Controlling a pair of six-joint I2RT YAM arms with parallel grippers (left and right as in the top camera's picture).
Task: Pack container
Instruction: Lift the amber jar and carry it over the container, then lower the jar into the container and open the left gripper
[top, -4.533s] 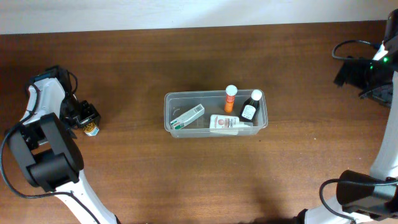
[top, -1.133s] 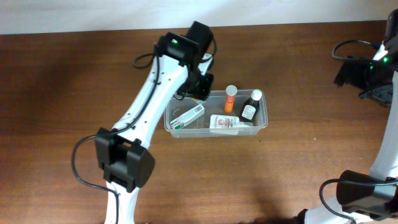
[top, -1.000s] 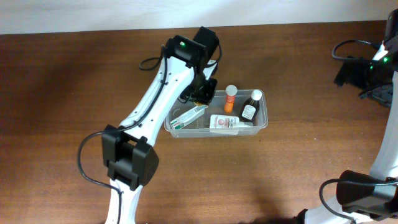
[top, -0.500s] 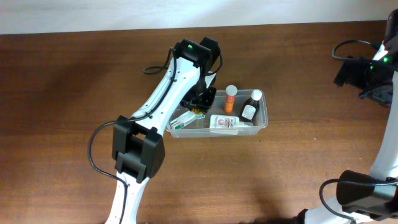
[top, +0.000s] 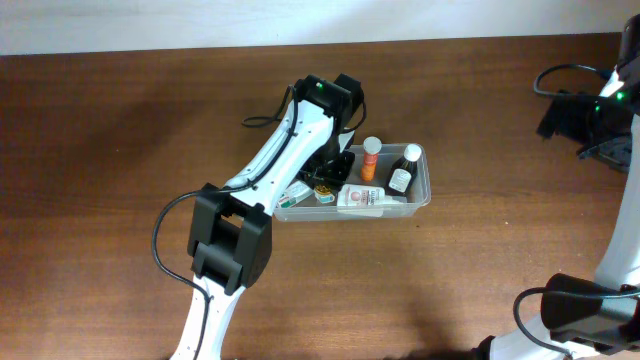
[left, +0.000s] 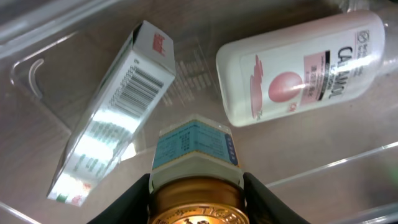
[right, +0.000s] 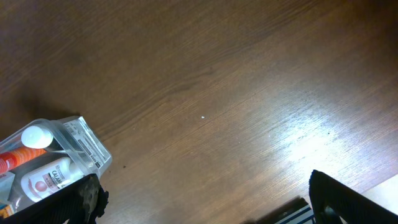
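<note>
The container, a clear shallow tub, sits mid-table. It holds a green-and-white box, a white lotion bottle, an orange bottle and a dark bottle. My left gripper reaches down into it, shut on a small gold-lidded jar. The jar hangs low between the box and the lotion bottle. Both black fingers press the jar's sides. My right gripper is open and holds nothing, far off at the table's right edge.
The left arm stretches across the container's left end. From the right wrist view, the container's corner shows at lower left over bare wood. A cable loops beside the right arm.
The left arm has swung right and up, carrying the jar from the table's far left to inside the tub between box and lotion bottle. The right arm has not moved.
</note>
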